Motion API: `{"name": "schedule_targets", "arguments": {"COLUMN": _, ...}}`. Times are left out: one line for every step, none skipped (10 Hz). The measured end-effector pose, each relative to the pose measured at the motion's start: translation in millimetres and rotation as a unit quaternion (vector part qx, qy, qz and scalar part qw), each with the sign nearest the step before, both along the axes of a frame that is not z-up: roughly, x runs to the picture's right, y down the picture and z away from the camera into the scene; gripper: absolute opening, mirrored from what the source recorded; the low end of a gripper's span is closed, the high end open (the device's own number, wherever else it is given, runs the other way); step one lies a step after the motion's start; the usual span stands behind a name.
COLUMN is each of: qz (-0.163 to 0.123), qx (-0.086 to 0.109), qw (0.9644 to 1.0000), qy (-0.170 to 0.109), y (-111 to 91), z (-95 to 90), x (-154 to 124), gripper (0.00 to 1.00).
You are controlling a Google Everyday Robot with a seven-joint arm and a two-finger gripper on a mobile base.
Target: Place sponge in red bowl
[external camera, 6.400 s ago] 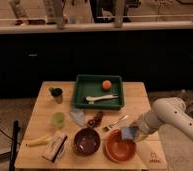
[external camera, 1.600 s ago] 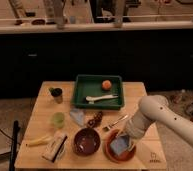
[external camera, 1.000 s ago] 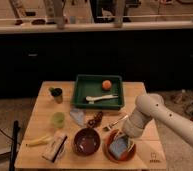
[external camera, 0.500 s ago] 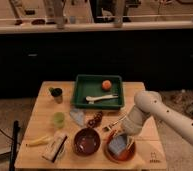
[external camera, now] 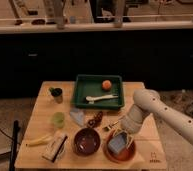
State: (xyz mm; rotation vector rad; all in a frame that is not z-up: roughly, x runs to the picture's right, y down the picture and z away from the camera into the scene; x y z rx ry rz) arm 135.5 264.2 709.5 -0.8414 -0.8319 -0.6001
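two bowls: one red bowl (external camera: 121, 153) holding one sponge (external camera: 117, 143), one dark bowl (external camera: 86, 141). one green tray (external camera: 80, 96) with one orange (external camera: 106, 85). one gripper (external camera: 123, 133) over the red bowl.

The gripper (external camera: 124, 134) sits just above the red bowl (external camera: 121, 151), at the end of the white arm (external camera: 155, 111), and its shape blends into the arm's wrist and the things under it. The sponge (external camera: 118, 143) lies in the bowl as a grey-blue block; whether the gripper touches it cannot be told. The arm covers part of the bowl's far rim and the table (external camera: 40, 110) behind it, and runs off the right edge. The small dark cluster (external camera: 95, 119) beside the green tray (external camera: 82, 93) is too blurred to identify, as is the pale object (external camera: 55, 148) at the front left.
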Motion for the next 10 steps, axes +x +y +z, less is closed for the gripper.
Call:
{"name": "schedule_targets", "arguments": {"qz": -0.001, "qx": 0.000, "qw": 1.0000, "qy": -0.001, "y": -0.1, "z": -0.1, "x": 0.3, "gripper": 0.77}}
{"name": "schedule_targets", "arguments": {"qz": -0.003, "qx": 0.000, "qw": 1.0000, "qy": -0.003, "y": -0.3, "z": -0.3, "x": 0.4, "gripper": 0.80}}
{"name": "schedule_targets", "arguments": {"qz": -0.004, "qx": 0.000, "qw": 1.0000, "qy": -0.005, "y": -0.5, "z": -0.4, "x": 0.9, "gripper": 0.80}}
{"name": "schedule_targets", "arguments": {"qz": -0.006, "qx": 0.000, "qw": 1.0000, "qy": -0.007, "y": 0.1, "z": -0.3, "x": 1.9, "gripper": 0.80}}
{"name": "schedule_targets", "arguments": {"qz": -0.006, "qx": 0.000, "qw": 0.9999, "qy": -0.009, "y": -0.1, "z": -0.3, "x": 2.5, "gripper": 0.80}}
{"name": "schedule_targets", "arguments": {"qz": -0.007, "qx": 0.001, "qw": 0.9999, "qy": -0.011, "y": 0.3, "z": -0.1, "x": 3.3, "gripper": 0.80}}
{"name": "schedule_targets", "arguments": {"qz": -0.007, "qx": 0.001, "qw": 0.9999, "qy": -0.013, "y": 0.3, "z": 0.2, "x": 3.7, "gripper": 0.80}}
{"name": "schedule_targets", "arguments": {"qz": -0.007, "qx": 0.001, "qw": 0.9999, "qy": -0.014, "y": 0.3, "z": 0.5, "x": 4.2, "gripper": 0.80}}
{"name": "schedule_targets", "arguments": {"qz": -0.006, "qx": 0.001, "qw": 0.9999, "qy": -0.016, "y": -0.7, "z": 1.9, "x": 5.7, "gripper": 0.80}}
{"name": "schedule_targets", "arguments": {"qz": -0.004, "qx": 0.003, "qw": 0.9998, "qy": -0.017, "y": -2.2, "z": 3.1, "x": 7.2, "gripper": 0.80}}
